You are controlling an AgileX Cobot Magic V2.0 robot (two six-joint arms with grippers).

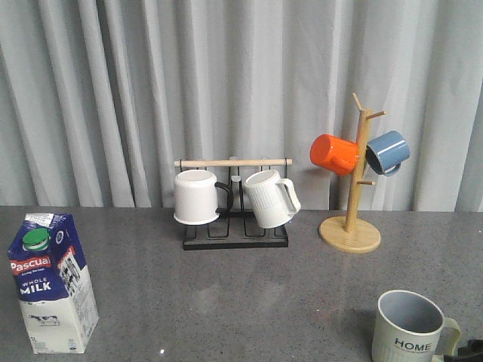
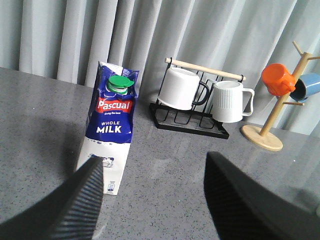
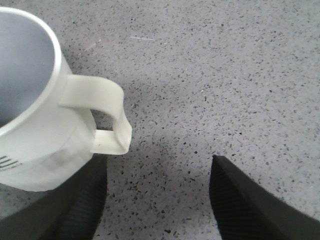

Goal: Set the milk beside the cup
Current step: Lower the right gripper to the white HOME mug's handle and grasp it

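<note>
The milk (image 1: pixel 51 283), a tall blue-and-white carton with a green cap, stands upright at the front left of the grey table. In the left wrist view the milk (image 2: pixel 111 132) rises just beyond my left gripper (image 2: pixel 152 167), which is open and empty, its one finger (image 2: pixel 75 205) overlapping the carton's lower corner in the picture. The cup (image 1: pixel 411 328), cream with "HOME" lettering and a grey-blue inside, sits at the front right. My right gripper (image 3: pixel 157 170) is open beside the cup (image 3: pixel 30 100), close to its handle (image 3: pixel 100 110), holding nothing.
A black wire rack (image 1: pixel 235 237) at the back middle carries a plain white mug (image 1: pixel 196 197) and a ribbed white mug (image 1: pixel 270 197). To its right a wooden mug tree (image 1: pixel 351 226) holds an orange mug (image 1: pixel 334 154) and a blue mug (image 1: pixel 389 151). Grey curtain behind.
</note>
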